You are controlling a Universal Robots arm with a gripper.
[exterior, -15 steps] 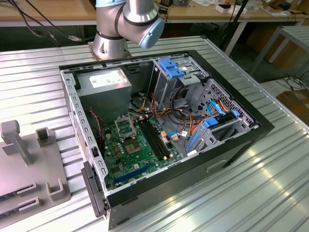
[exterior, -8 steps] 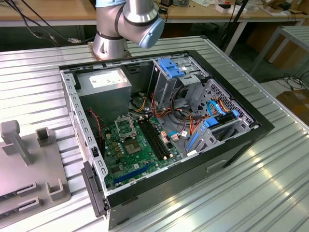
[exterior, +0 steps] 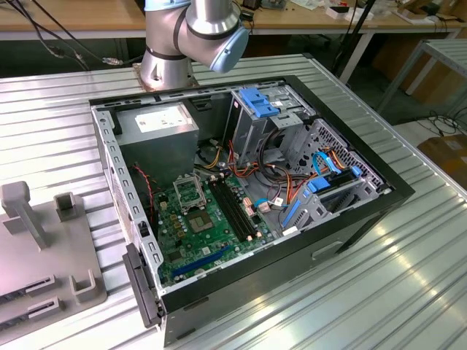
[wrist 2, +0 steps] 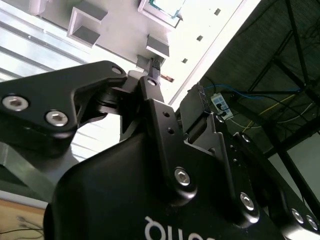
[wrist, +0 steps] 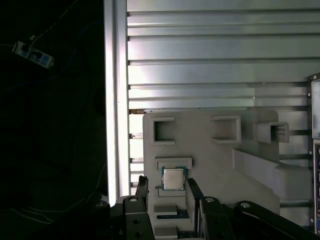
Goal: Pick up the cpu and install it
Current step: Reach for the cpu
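First wrist view looks along the hand point(wrist: 167, 189) at a pale grey fixture plate point(wrist: 215, 150) lying on the ribbed metal counter point(wrist: 200, 50). The cpu point(wrist: 173, 178) sits flat in a shallow square pocket of that plate, silvery top upward with a greenish rim around it. The hand is spread: its two dark fingers point(wrist: 142, 192) stand apart, one on each side of the cpu, with a gap between each of them and the chip, so nothing is pinched. How high the fingertips are above the plate cannot be told. Other raised pockets and a sloped block stand on the plate further from the hand. In the exterior view the arm point(exterior: 193, 33) rises from its base at the far edge of the counter, behind an open computer case point(exterior: 398, 193) lying on its side. Inside the case lies the green motherboard point(exterior: 219, 251), and the square socket frame point(exterior: 191, 191) sits near its far end. The grey plate lies at the exterior view's left, well apart from the socket.
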